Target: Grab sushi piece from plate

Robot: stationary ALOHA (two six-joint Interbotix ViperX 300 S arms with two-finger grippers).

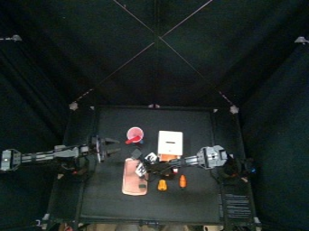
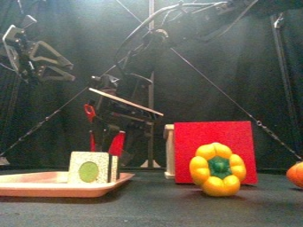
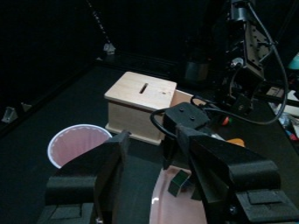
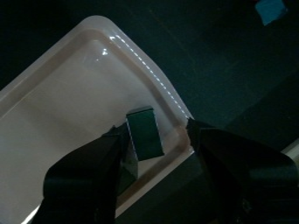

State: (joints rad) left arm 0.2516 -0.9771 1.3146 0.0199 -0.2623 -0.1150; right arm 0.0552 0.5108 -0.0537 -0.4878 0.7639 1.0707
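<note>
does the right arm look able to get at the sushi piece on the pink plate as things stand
Probably yes. In the right wrist view the right gripper hangs just over the plate with its jaws open, and the sushi piece sits between them near the plate's rim. Nothing shows in the gap between jaws and sushi.

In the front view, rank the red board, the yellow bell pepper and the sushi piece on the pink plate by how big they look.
1. red board, largest.
2. yellow bell pepper.
3. sushi piece, smallest.
The pepper stands nearer the camera than the board, so its look may overstate its size.
</note>
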